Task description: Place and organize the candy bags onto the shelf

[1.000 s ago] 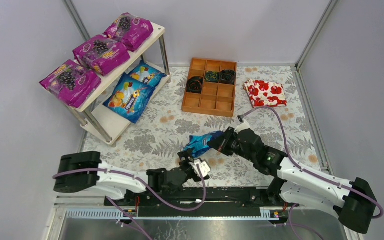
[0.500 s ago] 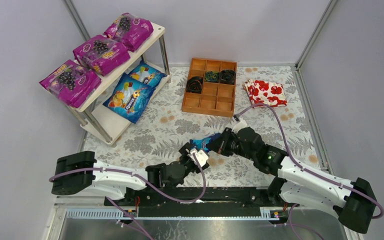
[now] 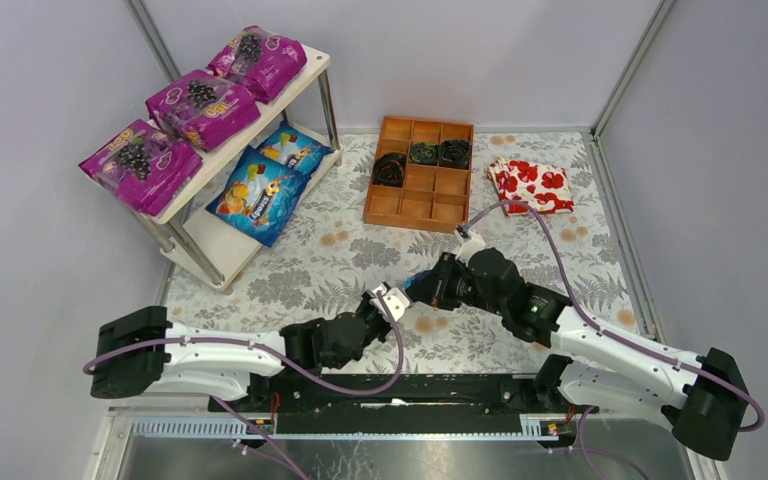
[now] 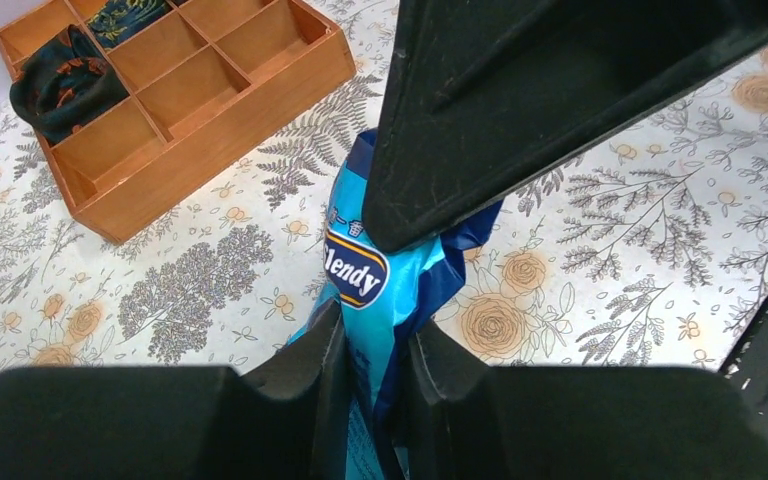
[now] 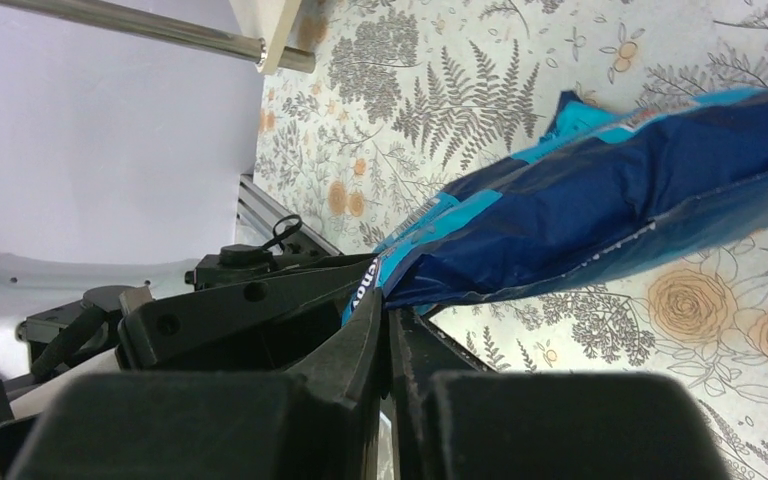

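Observation:
A blue candy bag point(image 4: 390, 285) hangs above the floral table between my two grippers. My left gripper point(image 4: 375, 350) is shut on its upper end. From the other side my right gripper point(image 5: 388, 320) is shut on the bag's point(image 5: 610, 215) edge. In the top view the two grippers, left point(image 3: 392, 300) and right point(image 3: 430, 288), nearly meet, and only a sliver of that bag point(image 3: 413, 283) shows. The shelf point(image 3: 312, 68) stands at the far left. Three purple candy bags point(image 3: 203, 105) lie on its upper board and two blue ones point(image 3: 260, 195) on the lower.
An orange-brown compartment tray point(image 3: 420, 172) with dark rolled items sits at the back centre; it also shows as the tray point(image 4: 180, 100) in the left wrist view. A white cloth with red flowers point(image 3: 528, 185) lies to its right. A shelf leg point(image 5: 160, 30) shows in the right wrist view.
My left gripper has moved up to the blue bag and shut on it from wide open. The right gripper, still holding the bag, has shifted slightly left towards it.

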`<action>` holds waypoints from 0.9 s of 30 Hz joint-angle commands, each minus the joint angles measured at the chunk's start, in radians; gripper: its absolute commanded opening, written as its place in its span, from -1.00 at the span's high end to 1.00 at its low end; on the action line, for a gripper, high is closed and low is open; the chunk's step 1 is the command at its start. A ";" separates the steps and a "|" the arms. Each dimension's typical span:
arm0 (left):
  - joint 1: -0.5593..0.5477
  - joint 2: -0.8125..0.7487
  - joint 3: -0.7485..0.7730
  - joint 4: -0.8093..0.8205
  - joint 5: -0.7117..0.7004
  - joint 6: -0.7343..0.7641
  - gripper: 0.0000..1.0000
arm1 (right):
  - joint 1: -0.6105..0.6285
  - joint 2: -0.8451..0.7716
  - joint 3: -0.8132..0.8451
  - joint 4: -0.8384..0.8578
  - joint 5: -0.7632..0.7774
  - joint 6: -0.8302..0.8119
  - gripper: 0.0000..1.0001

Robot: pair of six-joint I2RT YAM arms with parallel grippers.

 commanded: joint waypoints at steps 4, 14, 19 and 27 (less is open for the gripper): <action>0.008 -0.118 0.074 -0.121 0.022 -0.047 0.68 | -0.002 -0.001 0.159 -0.034 0.000 -0.166 -0.09; 0.008 -0.197 0.209 -0.409 0.343 0.007 0.79 | -0.002 -0.045 0.312 -0.408 0.095 -0.633 -1.00; 0.008 -0.189 0.262 -0.476 0.491 0.003 0.87 | -0.002 -0.166 0.213 -0.318 -0.170 -0.802 -1.00; 0.012 -0.215 0.333 -0.603 0.565 0.040 1.00 | -0.002 -0.432 -0.130 0.098 -0.283 -0.996 -1.00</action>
